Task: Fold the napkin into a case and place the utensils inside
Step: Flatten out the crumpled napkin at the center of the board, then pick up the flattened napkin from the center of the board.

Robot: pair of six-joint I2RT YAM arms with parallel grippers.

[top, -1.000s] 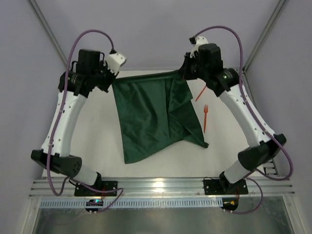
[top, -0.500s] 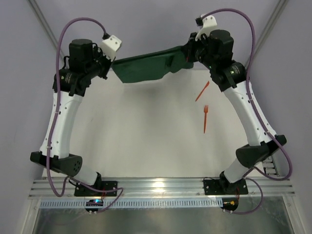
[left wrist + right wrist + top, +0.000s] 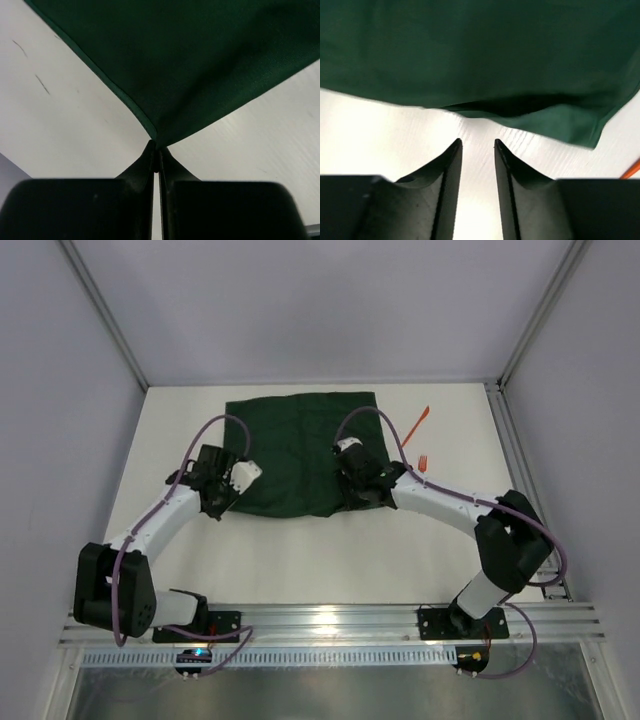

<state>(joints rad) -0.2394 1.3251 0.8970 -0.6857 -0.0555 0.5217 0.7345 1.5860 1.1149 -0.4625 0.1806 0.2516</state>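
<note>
Top external view is showing both arms reaching low over the white bench (image 3: 300,550), their wrists sitting at the near edge of the napkin (image 3: 300,455). On the left, the fingers (image 3: 222,502) are clenching the napkin's near left corner, the left wrist view showing the hemmed corner (image 3: 156,136) pinched between their tips. On the right, the fingers (image 3: 356,502) are standing parted just short of the napkin's near right edge, and in the right wrist view they (image 3: 476,145) are gripping nothing, the cloth lying apart from them on the bench. Farther back, the napkin is lying spread flat as a dark green rectangle. To the right of its right edge, the orange utensils (image 3: 417,424) are lying on the bench.
</note>
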